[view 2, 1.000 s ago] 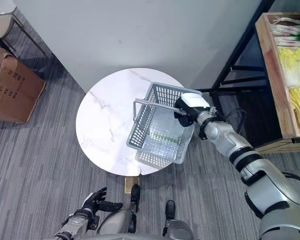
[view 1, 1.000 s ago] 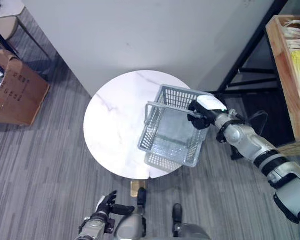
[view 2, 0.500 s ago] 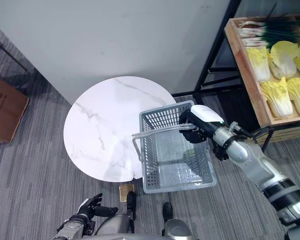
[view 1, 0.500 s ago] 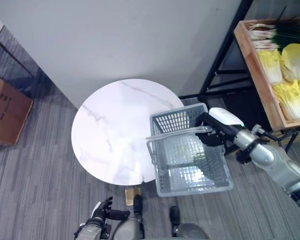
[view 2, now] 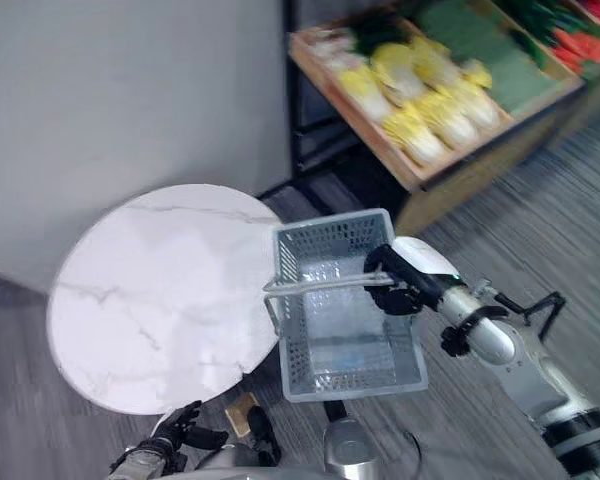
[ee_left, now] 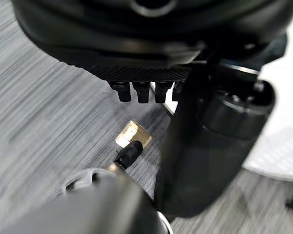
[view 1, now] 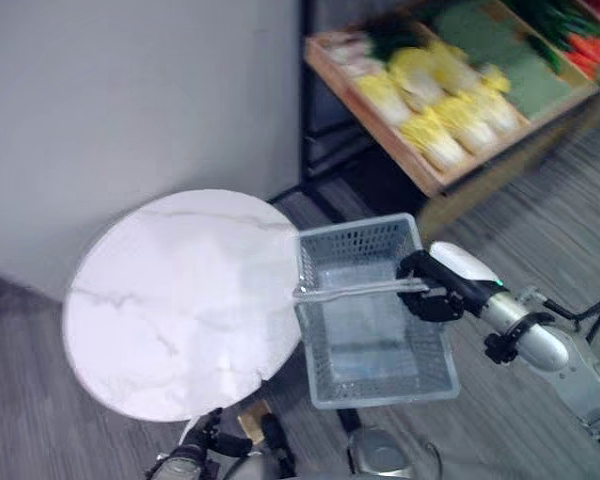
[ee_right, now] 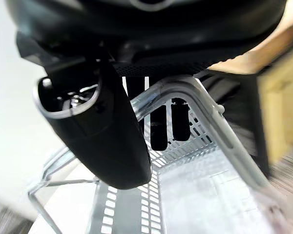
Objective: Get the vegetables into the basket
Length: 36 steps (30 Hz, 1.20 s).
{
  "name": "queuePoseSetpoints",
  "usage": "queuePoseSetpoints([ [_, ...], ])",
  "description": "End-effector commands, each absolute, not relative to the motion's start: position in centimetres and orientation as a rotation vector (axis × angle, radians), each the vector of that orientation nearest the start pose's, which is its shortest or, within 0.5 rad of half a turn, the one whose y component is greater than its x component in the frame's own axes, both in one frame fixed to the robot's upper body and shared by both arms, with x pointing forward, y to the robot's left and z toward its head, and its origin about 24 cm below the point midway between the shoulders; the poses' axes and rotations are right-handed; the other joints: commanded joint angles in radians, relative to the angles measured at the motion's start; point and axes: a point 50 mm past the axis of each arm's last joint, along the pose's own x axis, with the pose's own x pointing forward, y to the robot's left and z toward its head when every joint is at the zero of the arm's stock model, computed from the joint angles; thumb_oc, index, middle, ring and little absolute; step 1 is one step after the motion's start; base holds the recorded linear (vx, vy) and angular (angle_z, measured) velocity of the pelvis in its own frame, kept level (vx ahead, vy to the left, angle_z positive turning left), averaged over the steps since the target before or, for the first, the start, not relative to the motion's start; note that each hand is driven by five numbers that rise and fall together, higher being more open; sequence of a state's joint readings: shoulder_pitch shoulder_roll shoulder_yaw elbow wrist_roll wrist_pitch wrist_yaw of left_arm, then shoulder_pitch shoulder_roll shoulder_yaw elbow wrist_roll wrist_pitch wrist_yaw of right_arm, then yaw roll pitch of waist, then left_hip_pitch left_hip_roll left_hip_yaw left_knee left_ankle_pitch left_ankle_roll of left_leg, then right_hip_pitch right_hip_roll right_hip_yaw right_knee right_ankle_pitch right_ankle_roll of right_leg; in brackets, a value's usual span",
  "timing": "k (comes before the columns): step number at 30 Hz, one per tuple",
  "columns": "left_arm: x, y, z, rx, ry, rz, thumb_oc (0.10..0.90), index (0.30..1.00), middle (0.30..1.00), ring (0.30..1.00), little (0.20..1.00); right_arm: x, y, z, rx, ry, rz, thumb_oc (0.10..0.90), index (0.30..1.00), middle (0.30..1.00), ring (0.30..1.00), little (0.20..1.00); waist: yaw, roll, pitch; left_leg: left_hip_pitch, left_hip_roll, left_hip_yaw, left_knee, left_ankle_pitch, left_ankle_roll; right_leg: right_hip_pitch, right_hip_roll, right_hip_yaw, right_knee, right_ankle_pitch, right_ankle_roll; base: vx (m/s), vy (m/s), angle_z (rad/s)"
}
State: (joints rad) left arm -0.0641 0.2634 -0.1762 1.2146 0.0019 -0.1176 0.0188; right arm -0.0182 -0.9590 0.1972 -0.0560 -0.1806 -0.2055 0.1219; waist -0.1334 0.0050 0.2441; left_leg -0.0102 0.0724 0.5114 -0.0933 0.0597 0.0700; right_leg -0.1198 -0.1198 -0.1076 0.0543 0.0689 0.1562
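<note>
A grey plastic basket (view 1: 380, 385) hangs in the air just right of the round table, and its inside looks empty. My right hand (view 1: 435, 290) is shut on the basket's metal handle (view 1: 345, 292); in the right wrist view the fingers (ee_right: 158, 129) curl round the handle (ee_right: 185, 92). Pale yellow-green cabbages (view 1: 430, 140) lie in a wooden shelf tray (view 1: 420, 178) at the back right, with dark leafy greens and orange carrots (view 1: 595, 45) further along. My left hand (view 2: 170, 440) hangs open, low by my body.
A round white marble table (view 1: 170, 300) stands to the left of the basket, before a grey wall. The black shelf frame (view 1: 305, 120) rises between the table and the vegetable tray. Grey striped carpet (view 1: 540, 210) lies between me and the shelf.
The view has swung right, bringing the vegetable shelf closer. My right hand has carried the basket off the table's right side; it now hangs beside the table.
</note>
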Motion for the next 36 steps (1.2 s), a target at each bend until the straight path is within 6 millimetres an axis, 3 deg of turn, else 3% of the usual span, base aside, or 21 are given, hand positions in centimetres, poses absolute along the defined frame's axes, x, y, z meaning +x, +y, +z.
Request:
queuePoseSetpoints([
  [1,10.5,25.6,-14.9,0.413,1.099,0.006,0.9,1.0,1.0,1.0,1.0,26.1,-21.2,19.6,-1.059,-0.605,0.344,0.4,0.3,0.3,0.3,0.3,0.108,-0.034,-0.083,0.089,0.019,0.051,0.023,-0.065,-0.117,0.011,-0.119,-0.205,0.176,-0.012,0.029,-0.17,0.035,-1.35],
  [2,10.3,25.8,-14.9,0.407,1.104,0.015,0.9,1.0,1.0,1.0,1.0,26.2,-21.1,19.6,-1.052,-0.607,0.345,0.4,0.3,0.3,0.3,0.3,0.116,-0.037,-0.087,0.089,0.026,0.09,0.024,-0.059,-0.113,0.024,-0.129,-0.249,0.205,-0.014,0.028,-0.14,0.011,-1.6],
  [4,9.8,25.8,-15.0,0.398,1.12,0.018,0.9,1.0,1.0,1.0,1.0,26.3,-20.8,19.5,-1.035,-0.609,0.354,0.4,0.3,0.3,0.3,0.3,0.125,-0.05,-0.097,0.094,0.026,0.131,0.018,-0.056,-0.116,0.042,-0.129,-0.268,0.199,-0.008,0.033,-0.08,-0.035,-1.27],
  [6,9.5,25.3,-15.3,0.392,1.136,-0.004,0.9,1.0,1.0,1.0,1.0,26.0,-20.7,19.2,-1.008,-0.614,0.355,0.4,0.3,0.3,0.3,0.3,0.124,-0.062,-0.112,0.097,0.036,0.187,0.042,-0.051,-0.128,0.069,-0.097,-0.287,0.102,-0.005,0.03,-0.03,-0.176,-1.09],
  [13,9.9,24.7,-15.5,0.387,1.137,-0.008,0.9,1.0,1.0,1.0,1.0,25.0,-21.3,19.0,-1.013,-0.606,0.335,0.4,0.3,0.3,0.3,0.3,0.104,-0.045,-0.104,0.086,0.104,0.215,0.143,-0.028,-0.182,0.129,-0.03,-0.261,-0.005,-0.048,-0.011,0.0,-0.24,-0.27],
  [16,10.5,24.4,-15.3,0.373,1.112,0.004,0.9,1.0,1.0,1.0,1.0,24.6,-22.4,18.8,-1.017,-0.578,0.297,0.4,0.3,0.3,0.3,0.3,0.098,-0.039,-0.083,0.041,0.207,0.203,0.345,0.048,-0.261,0.164,0.003,-0.228,-0.007,-0.089,-0.054,0.06,-0.311,-0.14],
  [17,10.8,24.4,-15.2,0.362,1.094,0.012,0.9,1.0,1.0,1.0,1.0,24.6,-22.6,18.8,-1.021,-0.569,0.288,0.4,0.3,0.3,0.3,0.3,0.104,-0.04,-0.072,0.024,0.236,0.165,0.418,0.079,-0.284,0.174,0.022,-0.209,-0.006,-0.105,-0.071,0.09,-0.226,-0.17],
  [18,10.8,24.4,-15.2,0.332,1.084,0.038,0.9,1.0,1.0,1.0,1.0,24.6,-22.7,18.7,-1.023,-0.562,0.287,0.4,0.3,0.3,0.3,0.3,0.121,-0.034,-0.06,-0.006,0.234,0.064,0.475,0.097,-0.292,0.177,0.039,-0.182,-0.002,-0.117,-0.085,0.0,-0.128,-0.37],
  [19,11.0,24.4,-15.1,0.309,1.07,0.066,0.9,1.0,1.0,1.0,1.0,24.7,-22.9,18.5,-1.024,-0.547,0.285,0.4,0.3,0.3,0.3,0.3,0.137,-0.036,-0.054,-0.038,0.196,-0.016,0.454,0.105,-0.255,0.165,0.034,-0.167,-0.006,-0.098,-0.09,-0.02,-0.016,-0.68],
  [20,11.0,24.4,-15.0,0.285,1.054,0.091,0.9,1.0,1.0,1.0,1.0,24.8,-23.2,18.3,-1.024,-0.524,0.28,0.4,0.3,0.3,0.3,0.3,0.153,-0.04,-0.054,-0.073,0.142,-0.131,0.423,0.077,-0.229,0.16,0.025,-0.128,-0.01,-0.089,-0.085,0.0,0.034,-0.78],
  [21,11.0,24.2,-15.0,0.277,1.05,0.089,0.9,1.0,1.0,1.0,1.0,24.9,-23.3,18.1,-1.022,-0.514,0.282,0.4,0.3,0.3,0.3,0.3,0.158,-0.043,-0.057,-0.083,0.112,-0.197,0.382,0.051,-0.211,0.156,0.02,-0.102,-0.012,-0.081,-0.077,0.12,0.036,-0.94],
  [23,10.4,24.2,-15.2,0.285,1.058,0.071,0.9,1.0,1.0,1.0,1.0,25.1,-24.2,17.6,-1.031,-0.464,0.27,0.4,0.3,0.3,0.3,0.3,0.166,-0.049,-0.069,-0.076,0.103,-0.262,0.258,0.038,-0.192,0.151,0.016,-0.036,-0.021,-0.069,-0.06,0.14,0.05,-1.38],
  [24,10.4,24.2,-15.2,0.285,1.058,0.071,0.9,1.0,1.0,1.0,1.0,25.1,-24.2,17.6,-1.03,-0.464,0.27,0.4,0.3,0.3,0.3,0.3,0.167,-0.049,-0.069,-0.076,0.102,-0.262,0.257,0.039,-0.192,0.15,0.015,-0.035,-0.021,-0.069,-0.06,0.17,0.082,-1.35],
  [26,9.9,24.3,-15.3,0.304,1.071,0.06,0.9,1.0,1.0,1.0,1.0,25.3,-25.1,16.9,-1.037,-0.412,0.259,0.4,0.3,0.3,0.3,0.3,0.191,-0.045,-0.073,-0.086,0.107,-0.398,0.127,0.076,-0.198,0.151,0.025,0.041,-0.023,-0.072,-0.056,0.17,0.08,-0.9],
  [27,9.9,24.3,-15.3,0.304,1.071,0.06,0.9,1.0,1.0,1.0,1.0,25.4,-25.1,16.9,-1.037,-0.412,0.259,0.4,0.3,0.3,0.3,0.3,0.191,-0.045,-0.074,-0.088,0.107,-0.398,0.123,0.081,-0.198,0.148,0.026,0.041,-0.024,-0.07,-0.056,0.14,0.079,-0.95],
  [28,10.0,24.3,-15.3,0.326,1.075,0.045,0.9,1.0,1.0,1.0,1.0,25.4,-25.6,16.6,-1.051,-0.393,0.251,0.4,0.3,0.3,0.3,0.3,0.195,-0.036,-0.075,-0.094,0.104,-0.462,0.075,0.108,-0.214,0.15,0.035,0.076,-0.027,-0.076,-0.056,0.12,0.084,-0.99],
  [31,10.5,24.3,-15.2,0.36,1.071,0.016,0.9,1.0,1.0,1.0,1.0,24.8,-27.4,15.8,-1.107,-0.316,0.207,0.4,0.3,0.3,0.3,0.3,0.171,-0.023,-0.086,-0.054,0.091,-0.439,0.04,0.095,-0.212,0.164,0.031,0.1,-0.023,-0.093,-0.051,0.17,0.174,-0.69],
  [36,11.7,24.1,-14.8,0.394,1.025,-0.027,0.9,1.0,1.0,1.0,1.0,24.4,-29.8,13.4,-1.153,-0.174,0.14,0.4,0.3,0.3,0.3,0.3,0.152,-0.032,-0.1,-0.013,0.041,-0.381,0.044,0.045,-0.174,0.159,-0.017,0.164,-0.041,-0.068,-0.014,0.14,0.214,-0.3],
])
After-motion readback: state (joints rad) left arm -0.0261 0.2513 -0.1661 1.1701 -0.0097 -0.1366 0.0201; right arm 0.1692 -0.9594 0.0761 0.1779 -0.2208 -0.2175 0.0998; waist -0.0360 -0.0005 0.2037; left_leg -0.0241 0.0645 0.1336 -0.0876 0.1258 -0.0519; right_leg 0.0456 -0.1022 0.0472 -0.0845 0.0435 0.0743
